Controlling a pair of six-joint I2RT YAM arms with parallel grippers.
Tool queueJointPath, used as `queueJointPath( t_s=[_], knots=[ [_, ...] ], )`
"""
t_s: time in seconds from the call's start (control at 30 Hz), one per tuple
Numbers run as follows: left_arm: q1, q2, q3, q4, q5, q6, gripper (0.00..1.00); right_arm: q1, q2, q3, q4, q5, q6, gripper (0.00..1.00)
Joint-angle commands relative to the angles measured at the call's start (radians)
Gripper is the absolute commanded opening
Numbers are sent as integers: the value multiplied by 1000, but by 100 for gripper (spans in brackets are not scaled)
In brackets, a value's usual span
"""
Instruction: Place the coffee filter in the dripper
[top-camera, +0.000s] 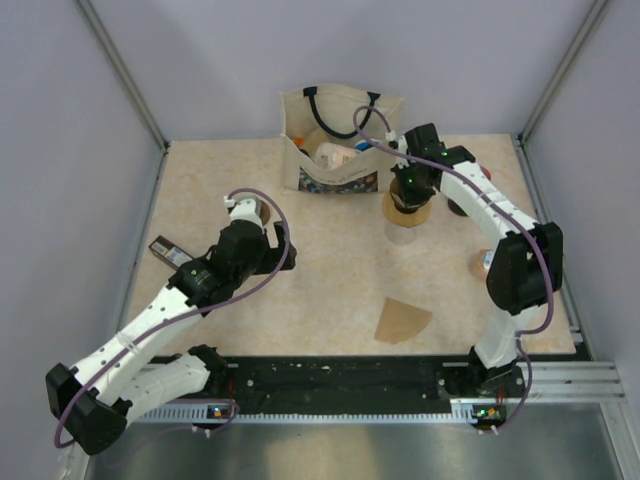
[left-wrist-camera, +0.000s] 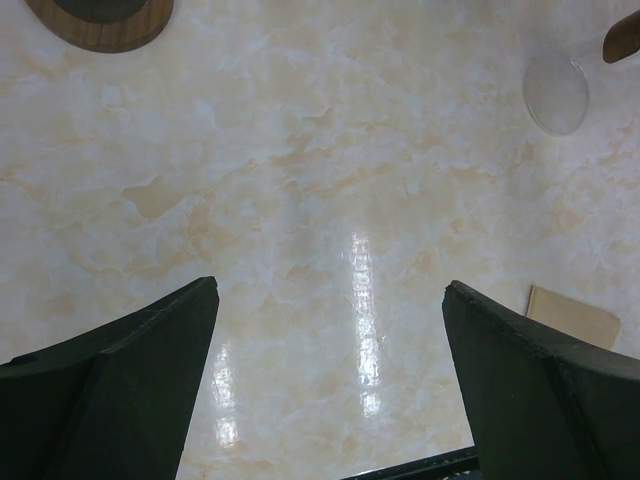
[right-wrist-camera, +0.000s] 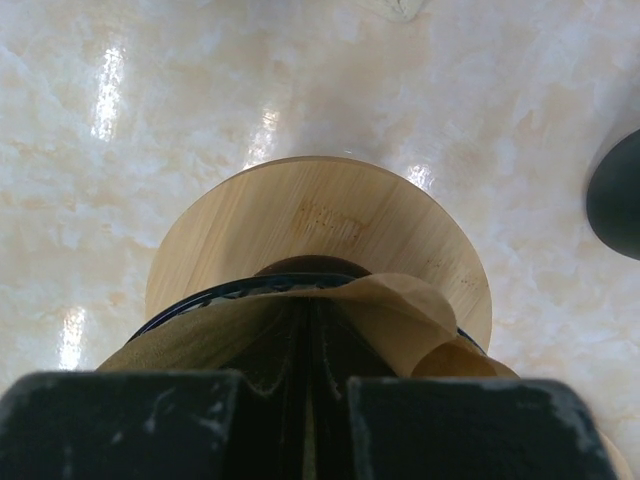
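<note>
The left gripper (left-wrist-camera: 330, 288) hangs over the table (left-wrist-camera: 300, 150) with its fingers spread wide apart, holding nothing. A loose tan paper wedge (top-camera: 402, 320) lies flat near the front edge. Farther right, the right gripper (right-wrist-camera: 307, 345) is pinched together on the coffee filter (right-wrist-camera: 390, 310), which drapes over the rim of the dripper (right-wrist-camera: 320, 225).

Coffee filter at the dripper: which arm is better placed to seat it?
Right: the right claw is shut on the coffee filter directly above the dripper; the left claw is open, well away.
</note>
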Motion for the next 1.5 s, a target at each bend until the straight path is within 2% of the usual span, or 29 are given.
queueJointPath(
  t_s=[0.0,0.43,0.87,1.07,1.13,1.47],
  knots=[
    [6,-25,0,8,-22,15,99,9,42,24,-78,14,-41,0],
    [6,-45,-1,-2,-30,10,99,10,88,99,-139,45,-65,0],
    [8,-45,2,6,-19,10,99,10,35,261,-136,8,-33,2],
    [8,-53,2,6,-18,13,99,9,25,245,-136,14,-32,5],
    [8,-53,2,5,-19,14,99,10,25,226,-136,16,-30,0],
    [8,-48,5,2,-25,17,99,10,28,159,-113,17,-29,0]
  ],
)
